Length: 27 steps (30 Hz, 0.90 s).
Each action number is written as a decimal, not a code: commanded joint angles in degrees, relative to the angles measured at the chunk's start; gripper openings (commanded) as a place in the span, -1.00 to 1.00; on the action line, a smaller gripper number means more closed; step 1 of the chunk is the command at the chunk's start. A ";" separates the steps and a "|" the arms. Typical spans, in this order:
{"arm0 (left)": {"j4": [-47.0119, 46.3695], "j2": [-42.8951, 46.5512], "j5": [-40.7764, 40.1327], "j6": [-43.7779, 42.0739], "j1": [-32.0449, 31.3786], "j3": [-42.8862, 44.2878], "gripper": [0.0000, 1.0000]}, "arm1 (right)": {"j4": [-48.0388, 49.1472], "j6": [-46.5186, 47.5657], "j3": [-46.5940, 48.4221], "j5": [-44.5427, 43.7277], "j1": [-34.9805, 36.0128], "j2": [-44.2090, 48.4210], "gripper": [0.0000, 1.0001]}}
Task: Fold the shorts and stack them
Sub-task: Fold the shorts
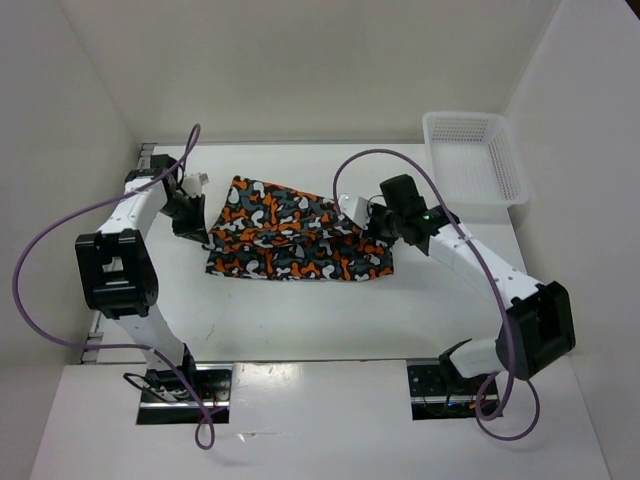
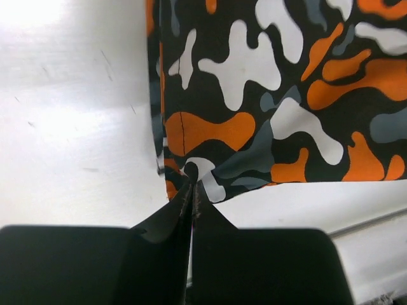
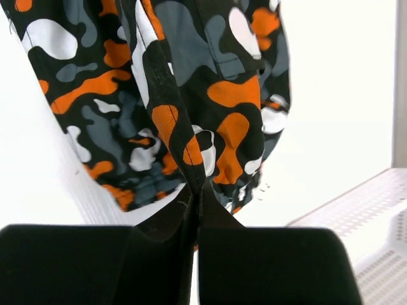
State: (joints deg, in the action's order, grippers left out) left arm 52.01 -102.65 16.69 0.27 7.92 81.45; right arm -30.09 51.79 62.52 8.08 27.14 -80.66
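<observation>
The camouflage shorts [image 1: 295,237], orange, black, white and grey, lie spread across the middle of the white table. At their left edge my left gripper [image 1: 196,228] is shut on the cloth; the left wrist view shows the hem corner [image 2: 191,170] pinched between the black fingertips, my left gripper [image 2: 192,185] right at it. My right gripper [image 1: 374,228] is shut on the shorts' right edge, where the cloth lifts slightly. In the right wrist view a bunched fold of shorts [image 3: 191,127] hangs from the closed jaws of my right gripper [image 3: 198,187].
A white plastic mesh basket [image 1: 474,156] stands at the back right corner; its rim [image 3: 356,210] shows at the right of the right wrist view. White walls close in the table at back and sides. Purple cables loop off both arms.
</observation>
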 commanded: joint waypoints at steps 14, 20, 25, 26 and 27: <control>4.16 0.70 -4.55 -0.27 -5.37 -12.01 -0.99 | -9.28 7.26 -9.25 7.30 1.25 0.94 -0.48; 3.10 -1.05 -6.49 -0.27 -5.37 -12.02 -0.99 | -11.74 11.57 -13.39 8.10 1.25 4.29 -0.36; 2.57 -1.06 -7.72 -0.27 -5.37 -13.77 -0.87 | -10.52 12.73 -16.47 5.28 1.25 5.52 -0.59; 2.57 -1.06 -7.72 -0.27 -5.37 -13.77 -0.79 | -10.00 12.20 -15.95 4.59 1.25 5.52 -0.61; 2.57 -1.06 -7.72 -0.27 -5.37 -13.77 -0.58 | -9.99 11.24 -14.37 4.58 1.25 5.52 -0.61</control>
State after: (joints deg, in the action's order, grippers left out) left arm 54.19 -103.11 10.11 0.27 2.37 68.23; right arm -39.92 62.87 46.89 13.67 27.88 -77.06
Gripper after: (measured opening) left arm 0.177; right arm 0.200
